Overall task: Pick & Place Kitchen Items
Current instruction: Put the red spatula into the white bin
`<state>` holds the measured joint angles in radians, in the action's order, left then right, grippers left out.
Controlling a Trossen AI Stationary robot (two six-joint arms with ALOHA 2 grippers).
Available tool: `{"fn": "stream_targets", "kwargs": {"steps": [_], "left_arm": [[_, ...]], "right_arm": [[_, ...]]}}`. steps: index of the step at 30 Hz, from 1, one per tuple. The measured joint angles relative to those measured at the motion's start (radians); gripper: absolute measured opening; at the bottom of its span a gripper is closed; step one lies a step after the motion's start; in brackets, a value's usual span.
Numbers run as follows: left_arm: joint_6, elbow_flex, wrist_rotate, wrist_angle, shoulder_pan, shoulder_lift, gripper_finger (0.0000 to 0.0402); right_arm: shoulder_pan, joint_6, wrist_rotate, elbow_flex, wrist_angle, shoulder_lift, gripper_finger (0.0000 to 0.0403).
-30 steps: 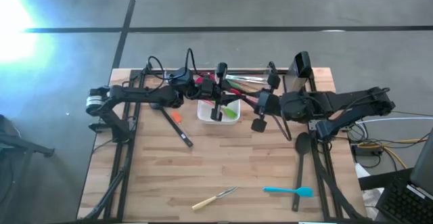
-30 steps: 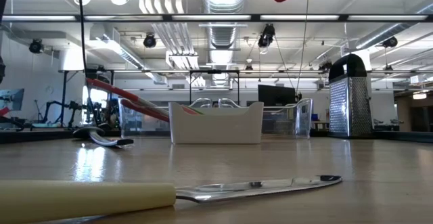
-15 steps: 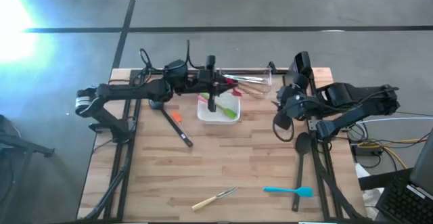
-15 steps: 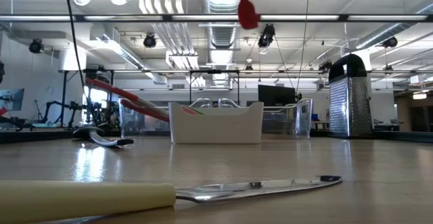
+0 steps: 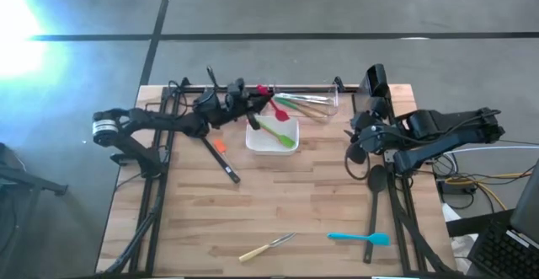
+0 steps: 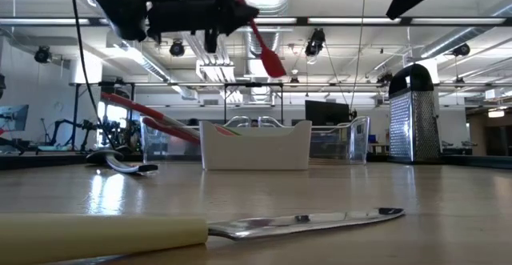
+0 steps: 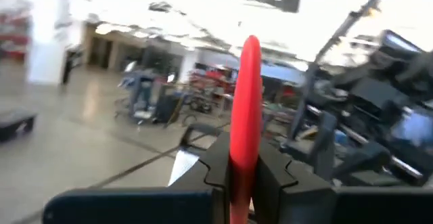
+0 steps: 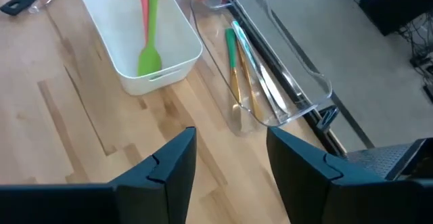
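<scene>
Two views agree — left claw [image 7: 243, 176] pinches the red spatula [image 7: 245, 109]; right wrist view shows right claw [image 5: 357, 144] part open.

wooden table [image 5: 278, 195], white dish [image 5: 271, 141], knife [image 5: 267, 247], blue spatula [image 5: 360, 238]

The table [image 5: 278, 207] is pale striped wood. A red spatula [image 7: 245, 109] sits between dark fingers [image 7: 215, 162]. The dish [image 8: 115, 45] is white and holds a green spatula [image 8: 149, 38] beside a pink handle [image 8: 143, 7]. The knife [image 5: 267, 247] has a cream handle; another spatula [image 5: 360, 238] is blue.
</scene>
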<state>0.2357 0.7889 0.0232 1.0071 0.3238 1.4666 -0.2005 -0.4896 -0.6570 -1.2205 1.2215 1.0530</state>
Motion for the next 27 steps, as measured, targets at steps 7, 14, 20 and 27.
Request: {"fn": "stream_targets", "kwargs": {"steps": [7, 14, 20, 27], "left_arm": [[0.121, -0.097, 0.229, 0.023, -0.02, 0.0, 0.0031], [0.198, -0.121, 0.312, 0.037, -0.031, 0.026, 0.0031], [0.257, -0.142, 0.416, 0.069, -0.055, 0.098, 0.0031], [0.331, -0.148, 0.469, 0.204, -0.093, 0.224, 0.0031]], "right_arm": [[0.0, 0.057, -0.001, 0.087, -0.107, -0.038, 0.0156], [0.001, 0.147, -0.001, 0.162, -0.238, -0.059, 0.0145], [0.001, 0.15, -0.001, 0.188, -0.243, -0.064, 0.0139], [0.001, 0.153, -0.001, 0.198, -0.242, -0.069, 0.014]]}}
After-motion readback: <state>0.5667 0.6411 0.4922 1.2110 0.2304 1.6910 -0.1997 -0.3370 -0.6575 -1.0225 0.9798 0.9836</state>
